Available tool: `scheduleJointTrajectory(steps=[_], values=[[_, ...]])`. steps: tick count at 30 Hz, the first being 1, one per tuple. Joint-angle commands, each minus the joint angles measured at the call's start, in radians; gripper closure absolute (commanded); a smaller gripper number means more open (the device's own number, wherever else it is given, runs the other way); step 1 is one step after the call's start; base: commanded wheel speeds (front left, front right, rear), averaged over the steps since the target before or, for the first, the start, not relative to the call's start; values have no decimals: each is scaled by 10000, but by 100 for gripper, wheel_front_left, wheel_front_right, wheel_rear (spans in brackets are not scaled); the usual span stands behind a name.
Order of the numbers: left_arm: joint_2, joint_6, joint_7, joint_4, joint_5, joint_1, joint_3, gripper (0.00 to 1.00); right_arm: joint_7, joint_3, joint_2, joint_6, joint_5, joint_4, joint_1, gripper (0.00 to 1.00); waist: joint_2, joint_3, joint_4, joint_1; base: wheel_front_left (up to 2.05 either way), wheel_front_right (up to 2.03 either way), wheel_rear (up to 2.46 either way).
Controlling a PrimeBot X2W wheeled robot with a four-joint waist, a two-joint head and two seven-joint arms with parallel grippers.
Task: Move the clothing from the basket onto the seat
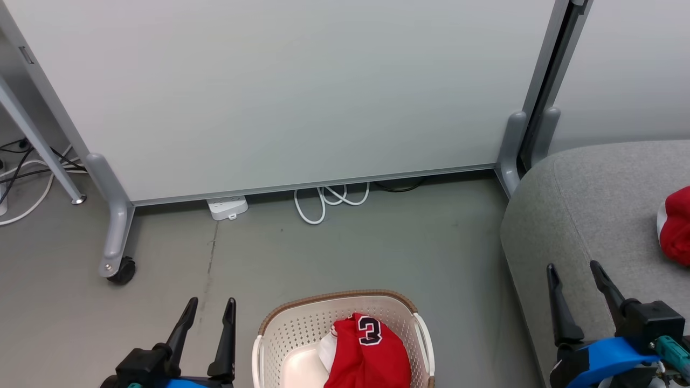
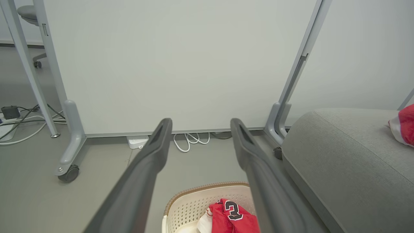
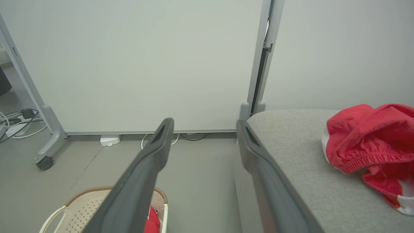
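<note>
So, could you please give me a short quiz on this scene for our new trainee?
1. Short answer: what already lies on the seat?
2. Multiple choice: where is the garment numbered 3? A, on the seat; B, in the basket; C, on the floor.
3. True or false: the left gripper and the right gripper both stand open and hold nothing.

Key: 1, a crumpled red garment with white trim. 2, B. 3, true.
</note>
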Motion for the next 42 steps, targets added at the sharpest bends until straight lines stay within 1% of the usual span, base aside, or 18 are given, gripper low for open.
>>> scheduleJointTrajectory(steps=[1,6,13,31,37,42], values=[[17,-26,-31,18,40,119,140,0,104,68,62,-3,-42,-222,235,0,0,-34,50,0,0,0,0],[-20,-29,-31,56,78,195,416,0,328,285,141,-3,28,-706,503,0,0,-118,131,0,0,0,0],[-59,-33,-31,65,121,277,657,0,387,423,192,-3,108,-778,593,0,0,-170,224,0,0,0,0],[-78,-36,-31,115,215,219,521,0,340,631,218,-3,230,-659,435,0,0,-47,328,0,0,0,0],[-81,-37,-32,153,214,35,357,0,244,721,216,-3,410,-509,224,0,0,349,120,0,0,0,0],[-54,-37,-31,290,249,-560,78,0,111,796,215,-3,476,-522,-324,0,0,1397,-268,0,0,0,0]])
